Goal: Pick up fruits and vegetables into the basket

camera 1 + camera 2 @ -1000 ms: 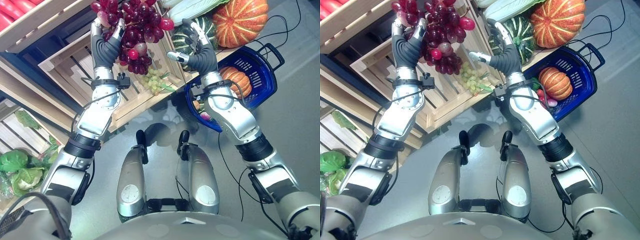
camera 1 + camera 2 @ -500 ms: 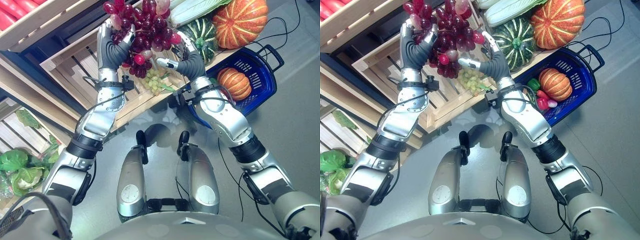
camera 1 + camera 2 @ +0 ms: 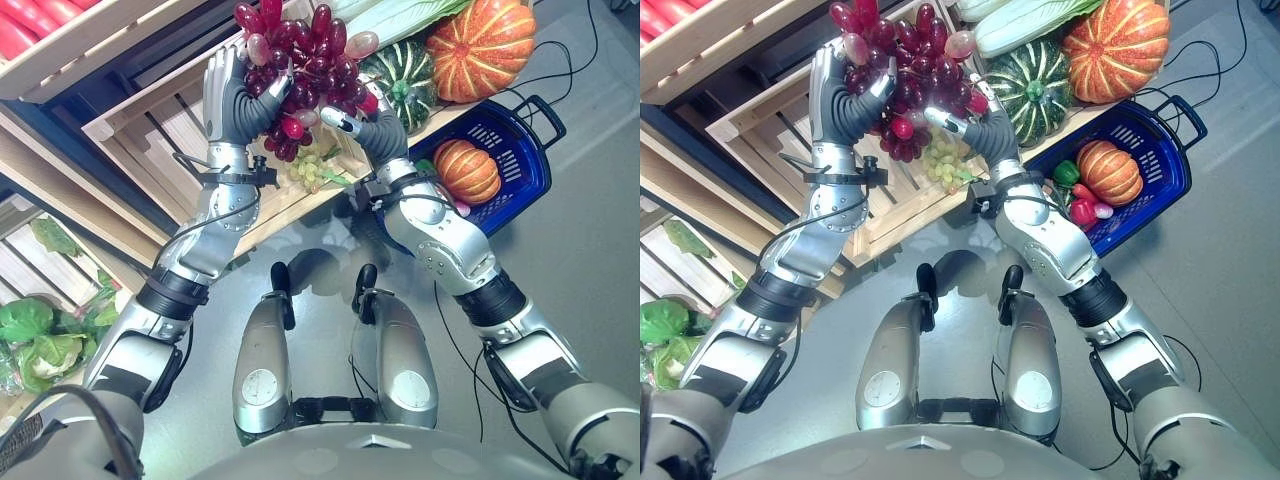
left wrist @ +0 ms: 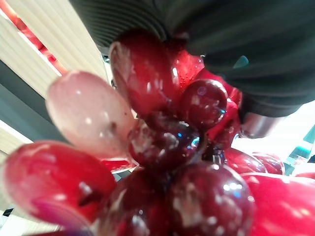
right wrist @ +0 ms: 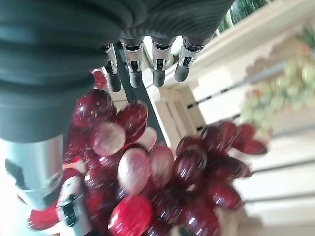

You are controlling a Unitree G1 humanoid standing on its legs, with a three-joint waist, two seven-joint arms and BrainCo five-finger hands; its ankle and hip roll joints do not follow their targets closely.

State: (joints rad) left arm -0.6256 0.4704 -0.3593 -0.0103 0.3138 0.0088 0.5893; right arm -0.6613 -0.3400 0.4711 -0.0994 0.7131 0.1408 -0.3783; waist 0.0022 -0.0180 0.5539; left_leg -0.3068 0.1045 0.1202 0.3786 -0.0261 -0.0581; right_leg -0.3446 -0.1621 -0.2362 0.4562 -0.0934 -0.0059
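While the red grape bunch (image 3: 305, 75) is held up above the wooden crate (image 3: 150, 130), it is gripped by the left hand (image 3: 232, 100), whose fingers are curled round its side. The right hand (image 3: 368, 125) is set against the other side, fingers relaxed and straight rather than closed. The blue basket (image 3: 520, 150), already holding a small pumpkin (image 3: 468, 170), lies well to the right. Loose grapes could be shed, or the bunch dropped, since only 1 hand truly grips. No legible writing is seen.

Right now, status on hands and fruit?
Left hand shut on red grapes. Right hand open against them. Blue basket holds a small pumpkin. Path unobstructed.
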